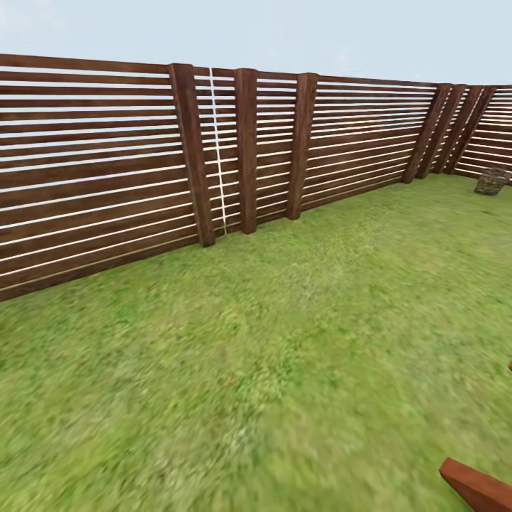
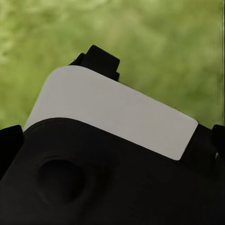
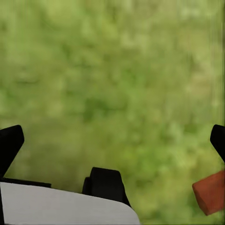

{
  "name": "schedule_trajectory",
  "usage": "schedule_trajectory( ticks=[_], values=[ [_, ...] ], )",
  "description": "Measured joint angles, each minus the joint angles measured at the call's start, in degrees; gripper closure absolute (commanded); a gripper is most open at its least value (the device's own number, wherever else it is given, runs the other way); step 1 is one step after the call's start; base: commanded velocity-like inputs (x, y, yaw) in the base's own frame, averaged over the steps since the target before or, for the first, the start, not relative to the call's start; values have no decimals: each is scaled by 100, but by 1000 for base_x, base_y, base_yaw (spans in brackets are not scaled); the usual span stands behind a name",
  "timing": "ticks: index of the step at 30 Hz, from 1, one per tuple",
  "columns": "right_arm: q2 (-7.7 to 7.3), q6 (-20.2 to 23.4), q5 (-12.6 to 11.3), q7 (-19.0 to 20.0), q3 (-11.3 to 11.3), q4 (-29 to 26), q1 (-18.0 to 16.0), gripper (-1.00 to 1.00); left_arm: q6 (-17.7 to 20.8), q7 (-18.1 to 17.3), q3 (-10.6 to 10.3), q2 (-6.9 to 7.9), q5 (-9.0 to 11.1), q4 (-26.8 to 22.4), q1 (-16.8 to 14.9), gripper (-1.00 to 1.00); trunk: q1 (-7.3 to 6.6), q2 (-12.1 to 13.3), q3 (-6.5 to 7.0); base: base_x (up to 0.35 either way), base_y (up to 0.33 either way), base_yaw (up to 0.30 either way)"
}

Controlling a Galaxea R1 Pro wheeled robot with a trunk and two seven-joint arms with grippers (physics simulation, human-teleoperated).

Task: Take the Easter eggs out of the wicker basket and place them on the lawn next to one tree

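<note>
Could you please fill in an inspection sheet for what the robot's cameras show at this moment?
Surface: lawn of green grass, flat.
Job's things: nothing seen.
Clutter: reddish-brown wooden piece at the near right; small dark mottled object far right by the fence, too small to identify.
Grippers: left gripper and right gripper over grass; jaws' state cannot be told.
Cables: nothing seen.
Surroundings: brown horizontal-slat fence, pale sky above.

Wide green lawn (image 1: 284, 341) here, running right up to the brown slat fence (image 1: 107, 171) that stands along its far edge. Well along the fence, near its far corner, a small dark mottled lump (image 1: 492, 182) sits on the grass. A reddish-brown beam (image 1: 478, 485) lies far from the fence.
</note>
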Motion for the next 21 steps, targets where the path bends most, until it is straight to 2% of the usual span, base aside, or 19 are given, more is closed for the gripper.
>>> schedule_trajectory(
  ticks=[7,21],
  values=[
    [-16,698,23,-10,-9,-32,0,-100,7,13,8,-4,2,-2,0,-100,2,0,0,26,0,0],
    [-17,824,23,-14,-10,-36,0,-100,21,16,26,-42,9,-26,-1,-100,2,0,0,0,0,0]
  ],
)
